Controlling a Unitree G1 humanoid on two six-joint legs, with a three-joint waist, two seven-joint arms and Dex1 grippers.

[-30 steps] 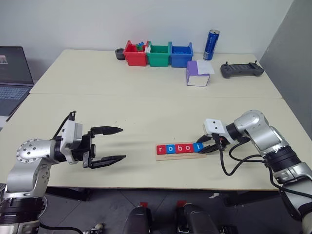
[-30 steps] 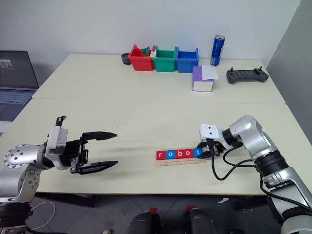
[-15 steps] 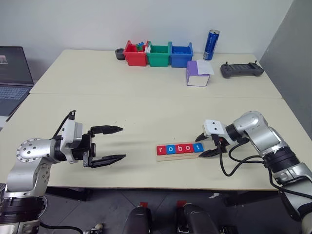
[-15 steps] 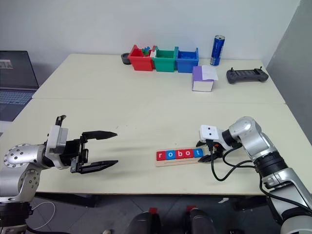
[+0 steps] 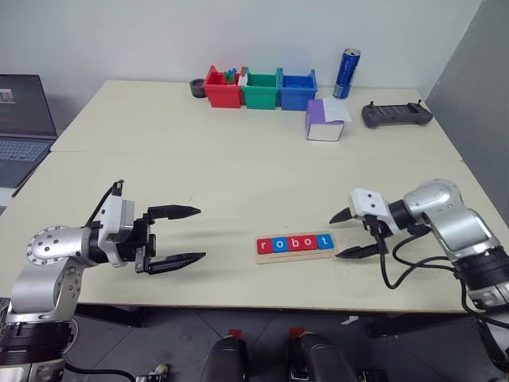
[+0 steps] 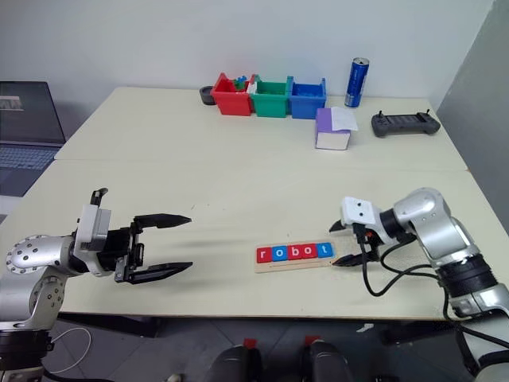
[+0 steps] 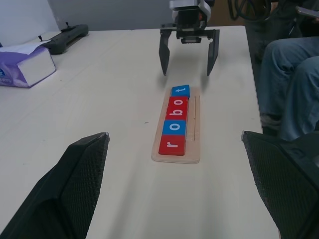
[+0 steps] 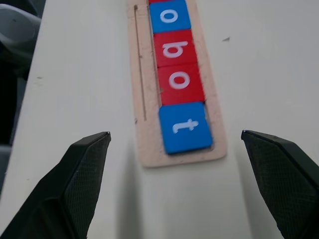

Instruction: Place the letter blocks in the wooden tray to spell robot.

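5 letter blocks (image 5: 294, 243) in wooden tray (image 5: 296, 255) – right tool (image 5: 343, 234) open, apart

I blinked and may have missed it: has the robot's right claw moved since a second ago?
Yes. The right gripper has let go of the blue t block, opened, and pulled back to the right, away from the wooden tray.

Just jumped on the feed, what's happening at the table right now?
All five letter blocks sit in the wooden tray and spell robot. The right gripper is open, empty, just off the tray's t end, touching nothing. The left gripper is open too, hovering well to the tray's other side. The spelling looks done.
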